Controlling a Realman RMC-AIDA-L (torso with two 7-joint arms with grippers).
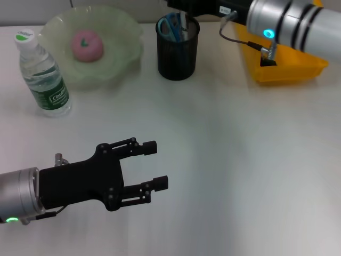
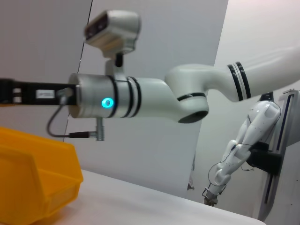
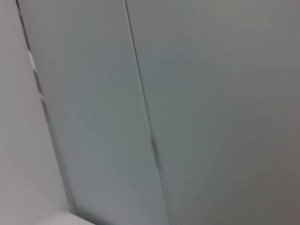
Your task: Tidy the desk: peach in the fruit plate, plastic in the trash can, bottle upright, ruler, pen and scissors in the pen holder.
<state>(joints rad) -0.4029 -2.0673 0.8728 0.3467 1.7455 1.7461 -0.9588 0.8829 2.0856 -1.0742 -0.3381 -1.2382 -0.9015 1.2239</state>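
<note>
The pink peach (image 1: 87,45) lies in the green fruit plate (image 1: 122,50) at the back left. Beside the plate the bottle (image 1: 43,74) stands upright with its green-and-white cap on. Blue scissors (image 1: 171,25) stick out of the black mesh pen holder (image 1: 177,53). My right gripper (image 1: 184,12) hangs just above the holder's mouth, at the top edge of the head view. My left gripper (image 1: 157,165) hovers open and empty over the near left of the table. The yellow trash can (image 1: 287,66) is at the back right. Ruler and plastic are out of view.
The right arm (image 1: 293,24) reaches across the back of the white table (image 1: 240,160), over the yellow trash can (image 2: 33,173); the left wrist view shows this arm (image 2: 140,96) from the side. The right wrist view holds only grey wall panels.
</note>
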